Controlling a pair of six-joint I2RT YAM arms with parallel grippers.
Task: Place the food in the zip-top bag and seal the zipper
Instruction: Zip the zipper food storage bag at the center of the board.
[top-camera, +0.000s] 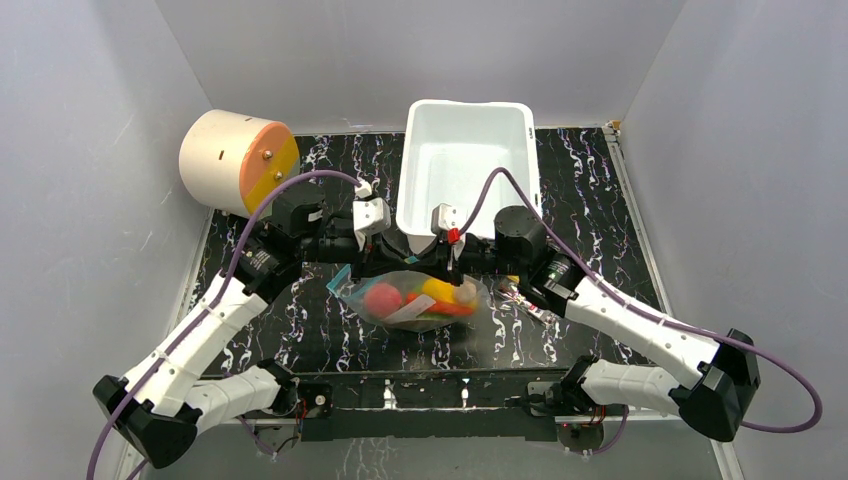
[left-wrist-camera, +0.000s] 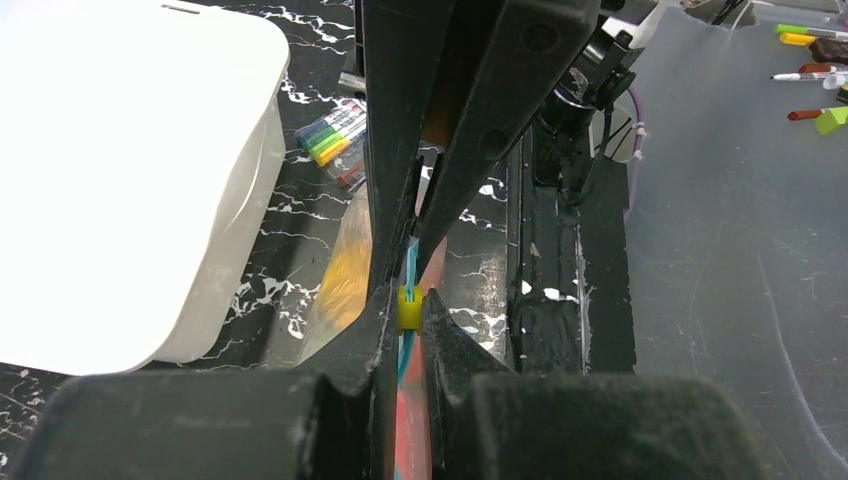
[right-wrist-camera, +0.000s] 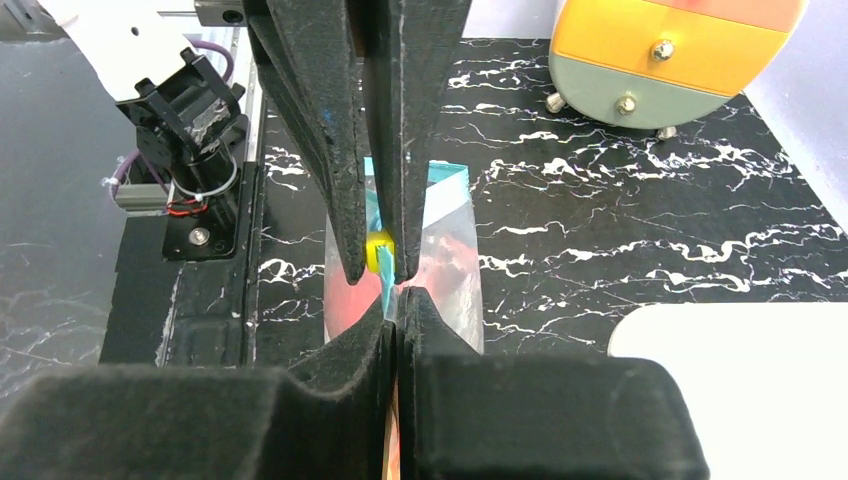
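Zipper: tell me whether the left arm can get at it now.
Yes, it seems: the left tool is shut on the zipper at its yellow slider, with the right tool pinching beside it.

The white-shelled left arm (top-camera: 205, 330) and white-shelled right arm (top-camera: 640, 320) have bulky black joints, and each trails a purple cable (top-camera: 300, 182) — small white camera blocks (top-camera: 372, 215) cap the wrists. Matte-black fingers (right-wrist-camera: 300, 400), chunky and scuffed.

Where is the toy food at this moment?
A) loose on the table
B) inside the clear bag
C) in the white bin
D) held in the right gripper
B: red, yellow and orange food shows through the clear bag, while the left gripper and right gripper pinch its zipper.
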